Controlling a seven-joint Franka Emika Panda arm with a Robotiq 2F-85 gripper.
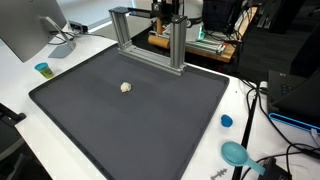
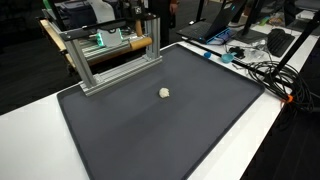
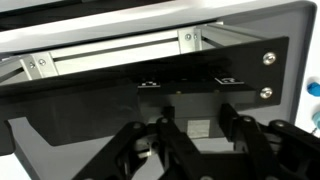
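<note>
Hanging over the frame (image 1: 178,48) at the far edge, the gripper (image 1: 170,12) has its jaws about half open; I cannot tell what, if anything, they grip. Cup (image 1: 42,69) far left, scoop (image 1: 235,153) near right: contents unclear. Ball (image 1: 126,87) on the mat (image 1: 100,125).

On mat (image 1: 160,125), pale lump (image 1: 125,87) too small to identify in both exterior views. Robot arm (image 1: 170,12) cut by top edge, behind metal frame (image 1: 150,35). Wrist view: end effector (image 3: 200,150) dark, blurred; linkages run off bottom edge.
</note>
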